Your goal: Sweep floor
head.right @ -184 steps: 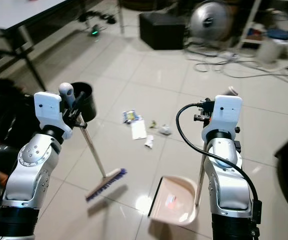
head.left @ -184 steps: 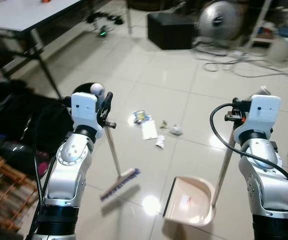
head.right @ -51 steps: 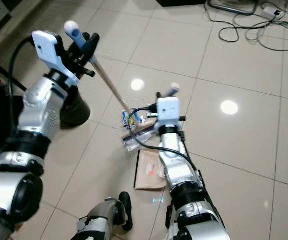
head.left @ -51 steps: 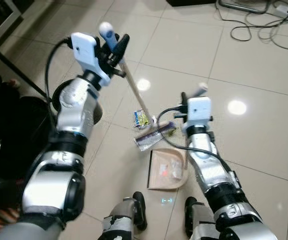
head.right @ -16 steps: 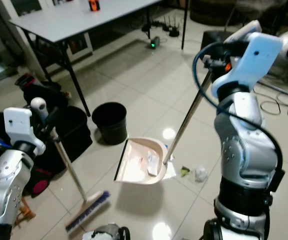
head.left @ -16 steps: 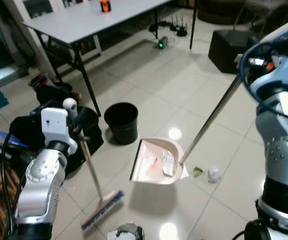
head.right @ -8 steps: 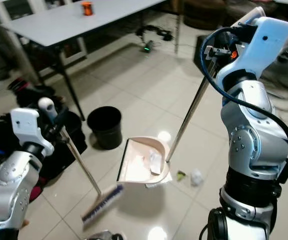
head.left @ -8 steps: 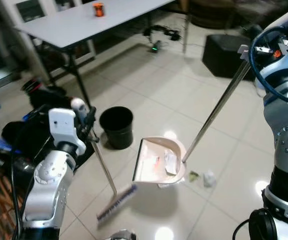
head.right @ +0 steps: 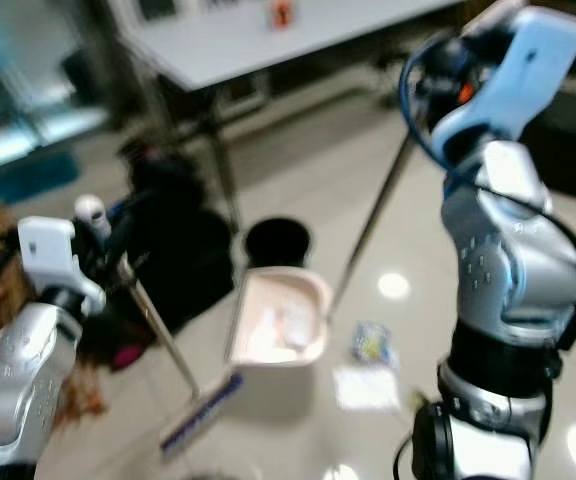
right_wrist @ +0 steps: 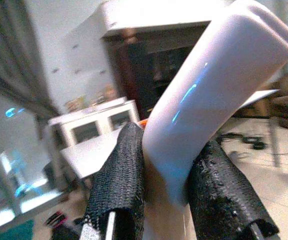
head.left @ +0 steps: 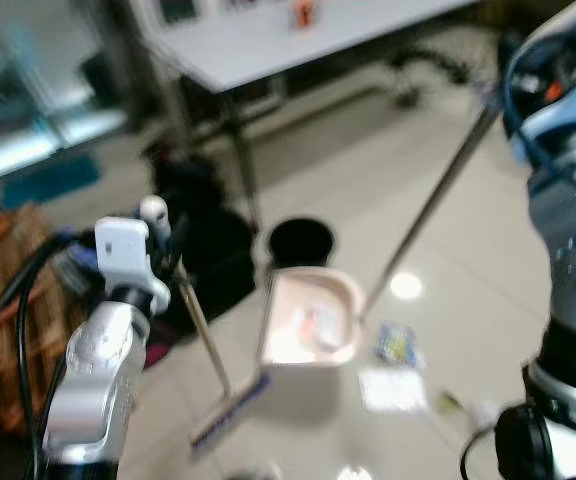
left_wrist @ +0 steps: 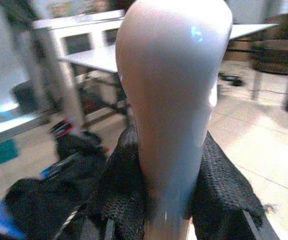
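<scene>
Emptying step, by the look of it. Right gripper [right_wrist: 166, 165] clamped on dustpan handle, loaded dustpan [head.left: 310, 318] raised mid-frame just below black bin [head.left: 301, 241]. Left gripper [left_wrist: 171, 175] clamped on broom [head.left: 230, 408], lower left. Next: tip over bin; 4 scraps [head.left: 395, 344] lower right.

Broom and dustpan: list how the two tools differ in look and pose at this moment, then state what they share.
The broom has a thin bristle head on the floor; the dustpan has a wide pale tray holding litter, raised beside the black bin. The left gripper holds the broom, the right gripper the dustpan. Both have long slanted handles.
</scene>
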